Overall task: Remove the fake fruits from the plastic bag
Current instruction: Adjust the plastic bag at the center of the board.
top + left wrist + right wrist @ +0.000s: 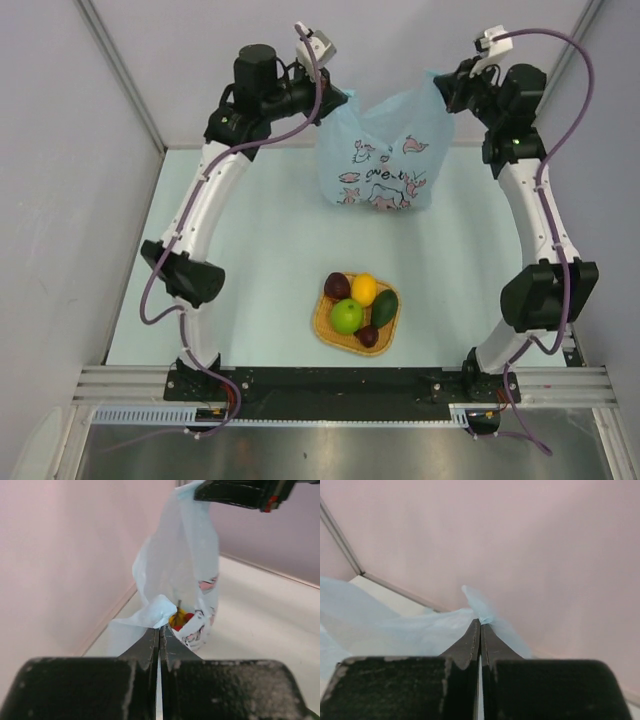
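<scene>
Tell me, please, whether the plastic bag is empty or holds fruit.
Not empty: the left wrist view shows a yellow and red item inside the plastic bag; which fruit, cannot tell.

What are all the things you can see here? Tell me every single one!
plastic bag: one, pale blue with a pink and dark print, held up over the far side of the table.
fruit in the bag: yellow and red bits show inside; the count cannot be told.
woven tray: one, orange, near middle of the table.
plums: two, dark purple, in the tray.
lemon: one, yellow, in the tray.
green apple: one, in the tray.
avocado: one, dark green, in the tray.
table: one, pale.
left gripper: black, shut on the bag.
right gripper: black, shut on the bag.
</scene>
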Motion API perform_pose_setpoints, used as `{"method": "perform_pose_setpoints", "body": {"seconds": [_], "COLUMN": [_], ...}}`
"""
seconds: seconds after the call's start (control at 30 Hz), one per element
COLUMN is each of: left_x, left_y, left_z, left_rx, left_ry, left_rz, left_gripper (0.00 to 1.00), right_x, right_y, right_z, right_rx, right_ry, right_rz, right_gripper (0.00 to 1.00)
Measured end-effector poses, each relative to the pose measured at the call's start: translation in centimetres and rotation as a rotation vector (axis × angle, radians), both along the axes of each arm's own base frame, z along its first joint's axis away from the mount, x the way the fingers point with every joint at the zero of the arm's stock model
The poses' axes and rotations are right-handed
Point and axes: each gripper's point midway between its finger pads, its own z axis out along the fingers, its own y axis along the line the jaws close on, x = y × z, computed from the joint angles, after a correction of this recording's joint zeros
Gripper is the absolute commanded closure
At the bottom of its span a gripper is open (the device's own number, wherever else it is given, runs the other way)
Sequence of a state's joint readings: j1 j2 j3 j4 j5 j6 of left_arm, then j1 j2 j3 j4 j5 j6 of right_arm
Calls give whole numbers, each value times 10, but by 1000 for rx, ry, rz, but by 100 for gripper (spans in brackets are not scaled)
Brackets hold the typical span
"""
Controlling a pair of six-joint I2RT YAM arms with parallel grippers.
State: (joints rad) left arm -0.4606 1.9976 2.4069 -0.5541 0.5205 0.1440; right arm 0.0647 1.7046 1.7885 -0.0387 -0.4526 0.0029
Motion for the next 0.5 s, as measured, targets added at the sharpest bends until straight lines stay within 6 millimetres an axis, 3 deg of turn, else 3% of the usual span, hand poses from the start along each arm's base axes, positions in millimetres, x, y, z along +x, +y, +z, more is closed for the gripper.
{"method": "perform_pose_setpoints", "body": {"seconds": [0.03,0.1,0.2,0.33,0.43,0.47,0.5], "left_x": [-10,-34,-75,-136,-168,-176,-185], "left_y": [-1,-5,-7,3,13,16,18], "left_z": [13,26,17,-49,-114,-136,-157], "left_rx": [-11,-22,-10,52,111,133,155], "left_ry": [-26,-47,-16,130,261,304,350], "left_rz": [-19,-71,-150,-229,-249,-254,-261], "left_gripper": [100,100,100,100,100,100,100], "right_x": [-6,-23,-66,-132,-175,-186,-198], "right_y": [-3,-9,-9,-1,-8,-12,-16], "right_z": [18,34,32,-19,-91,-115,-140], "right_rx": [-12,-54,-118,-210,-263,-280,-298], "right_ry": [-53,-112,-146,-63,82,137,200], "right_rz": [4,12,41,114,136,137,144], "right_gripper": [100,100,100,100,74,55,50]}}
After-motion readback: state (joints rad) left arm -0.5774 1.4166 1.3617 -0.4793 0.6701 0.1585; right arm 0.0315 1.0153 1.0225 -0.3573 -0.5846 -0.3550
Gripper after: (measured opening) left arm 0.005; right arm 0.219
